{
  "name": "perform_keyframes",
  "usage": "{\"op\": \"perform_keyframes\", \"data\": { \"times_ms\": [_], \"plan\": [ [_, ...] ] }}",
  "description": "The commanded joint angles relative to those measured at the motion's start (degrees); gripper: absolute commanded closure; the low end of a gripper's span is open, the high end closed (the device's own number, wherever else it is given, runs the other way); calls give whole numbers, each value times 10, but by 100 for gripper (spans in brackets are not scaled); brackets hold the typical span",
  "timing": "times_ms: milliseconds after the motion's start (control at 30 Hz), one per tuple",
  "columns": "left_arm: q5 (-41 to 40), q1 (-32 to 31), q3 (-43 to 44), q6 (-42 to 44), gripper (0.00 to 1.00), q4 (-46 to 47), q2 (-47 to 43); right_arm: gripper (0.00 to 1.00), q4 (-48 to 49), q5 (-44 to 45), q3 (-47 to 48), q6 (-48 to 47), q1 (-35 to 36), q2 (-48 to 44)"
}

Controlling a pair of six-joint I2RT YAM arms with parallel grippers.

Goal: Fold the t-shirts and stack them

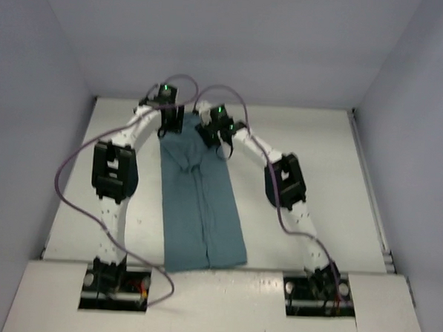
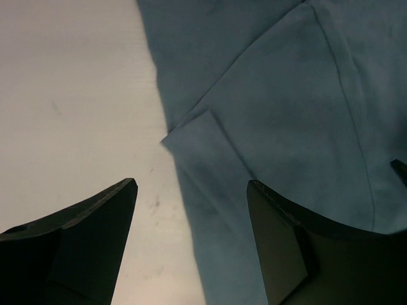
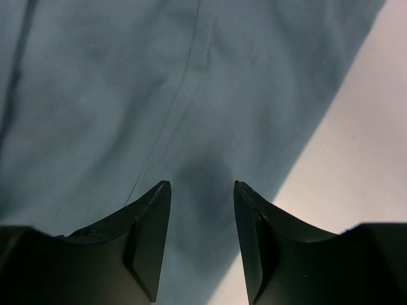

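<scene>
The t-shirt (image 1: 203, 210) lies flat on the bench (image 1: 312, 141), folded into one long narrow teal strip. Its far end sits under both sets of jaws, and the rest runs back from them toward the arm bases, ending just short of the near edge.

The left jaws are spread wide and released, with nothing between them. They straddle the shirt's side edge. One finger (image 2: 95, 216) is over bare bench, the other finger (image 2: 280, 235) is over cloth, and the border of the fabric runs through the gap. Just ahead of that gap a folded flap (image 2: 197, 136) of the shirt comes to a squared corner, lying on top of the layer beneath it (a stitched hem line shows further out on the cloth side).

The right jaws stand partly apart and are not clamped on anything. Flat cloth shows in the gap, darkened by their shadow. Whether the tips touch the fabric cannot be told. A seam (image 3: 172, 108) runs away from them across the shirt, starting ahead of one finger (image 3: 149, 235). Beyond the other finger (image 3: 254, 241), off to the side, the cloth ends and pale bench begins.

Behind the jaws, the left arm (image 1: 116, 171) and right arm (image 1: 284, 180) reach back on either side of the strip. Purple cables (image 1: 73, 166) loop from them, and pale walls (image 1: 250, 41) enclose the bench.
</scene>
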Motion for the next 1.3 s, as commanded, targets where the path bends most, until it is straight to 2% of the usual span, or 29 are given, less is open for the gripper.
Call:
{"op": "perform_keyframes", "data": {
  "times_ms": [0, 267, 467, 633, 767, 833, 867, 933, 967, 1033, 1167, 1200, 1267],
  "plan": [
    [8, -16, 95, 8, 37, -5, 77, 58, 13, -1, 49, 23, -12, 20],
    [60, -48, 237, 11, 40, -62, 219, 58, 12, 38, 18, 66, -45, 19],
    [89, -74, 304, -3, 39, -65, 269, 59, 13, 57, -33, 94, -82, -8],
    [83, -72, 362, -20, 36, -63, 264, 59, 12, 59, -33, 90, -101, -39],
    [58, -62, 373, -19, 33, -59, 192, 58, 12, 75, -30, 93, -105, -102],
    [39, -61, 345, -19, 32, -58, 131, 55, 12, 88, -52, 108, -107, -152],
    [33, -60, 311, -21, 31, -58, 86, 48, 12, 92, -69, 123, -110, -179],
    [17, -60, 234, -32, 30, -59, -7, 28, 12, 97, -131, 164, -117, -254],
    [14, -60, 197, -40, 29, -58, -71, 23, 13, 96, -165, 178, -118, -288],
    [22, -61, 93, -62, 27, -60, -179, 21, 13, 96, -250, 199, -118, -383],
    [56, -60, -179, -123, 27, -60, -384, 27, 12, 81, -473, 267, -116, -517],
    [73, -60, -246, -142, 27, -60, -408, 29, 12, 78, -503, 286, -116, -554],
    [109, -62, -322, -159, 27, -62, -475, 30, 11, 74, -588, 310, -114, -626]
  ]
}}
